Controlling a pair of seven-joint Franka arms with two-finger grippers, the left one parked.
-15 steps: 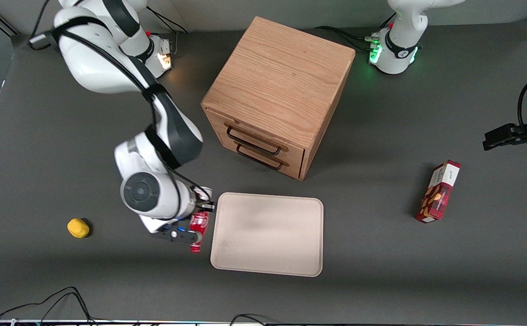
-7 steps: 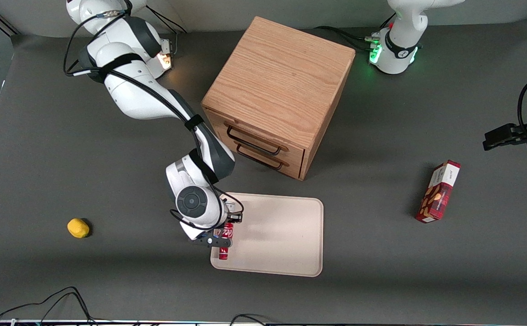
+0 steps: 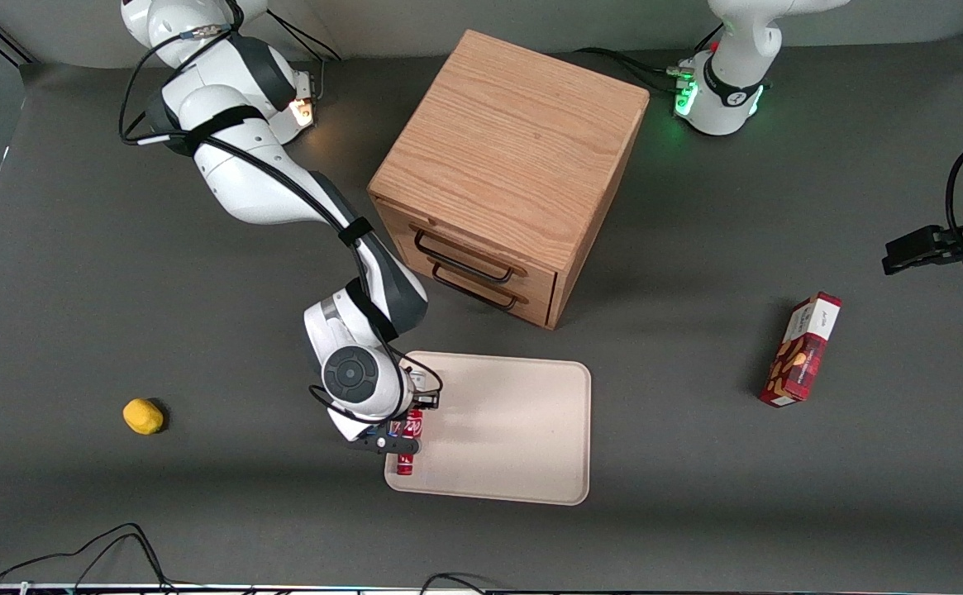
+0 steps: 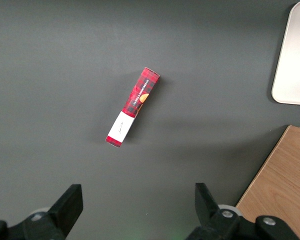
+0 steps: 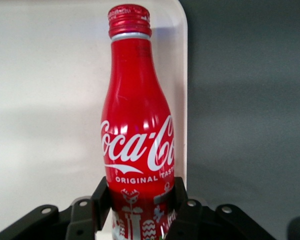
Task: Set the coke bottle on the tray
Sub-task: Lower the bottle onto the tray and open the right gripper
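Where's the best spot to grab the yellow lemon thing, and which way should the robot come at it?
Probably straight down from above, fingers closing across the middle of the small yellow lemon-like object. It looks rounded and squat, sits alone on the table, so no side blocks access. For now the gripper is shut on the coke bottle over the tray edge.

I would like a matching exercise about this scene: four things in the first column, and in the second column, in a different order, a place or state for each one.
Things:
1. coke bottle
2. snack box
3. yellow object
4. gripper

Places or states:
A. lies on the table toward the parked arm's end
B. shut on the bottle's lower body
C. over the edge of the tray, held
D. alone on the table toward the working arm's end

Pairs: 1-C, 2-A, 3-D, 4-B
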